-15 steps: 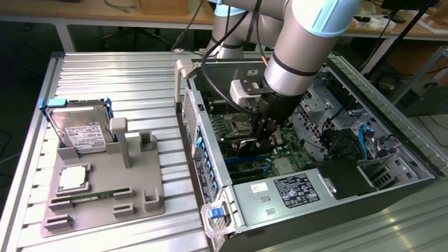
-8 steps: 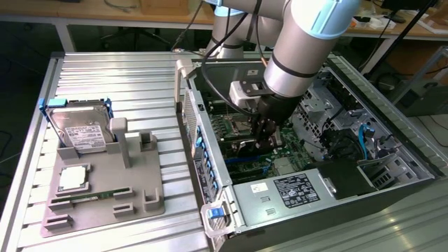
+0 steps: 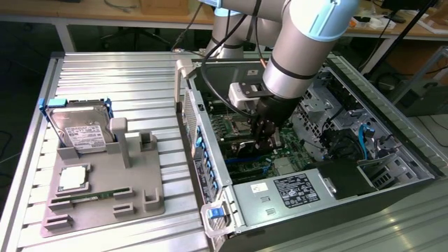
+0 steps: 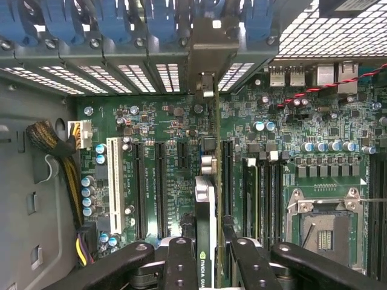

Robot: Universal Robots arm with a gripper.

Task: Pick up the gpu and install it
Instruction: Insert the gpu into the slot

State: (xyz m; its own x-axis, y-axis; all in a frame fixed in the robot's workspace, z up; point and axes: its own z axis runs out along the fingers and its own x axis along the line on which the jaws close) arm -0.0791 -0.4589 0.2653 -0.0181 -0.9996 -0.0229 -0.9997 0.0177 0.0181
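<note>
Black gripper [image 4: 208, 257] fingers [image 4: 181, 260] sit closest, clamped on the single gpu [image 4: 205, 211], held edge-on between them. Its long axis runs straight away from the fingers toward the rear bracket slots [image 4: 208, 54], low over the motherboard [image 4: 163, 127] beside two long black card slots [image 4: 150, 187] inside the one open computer case [image 3: 392, 178]
</note>
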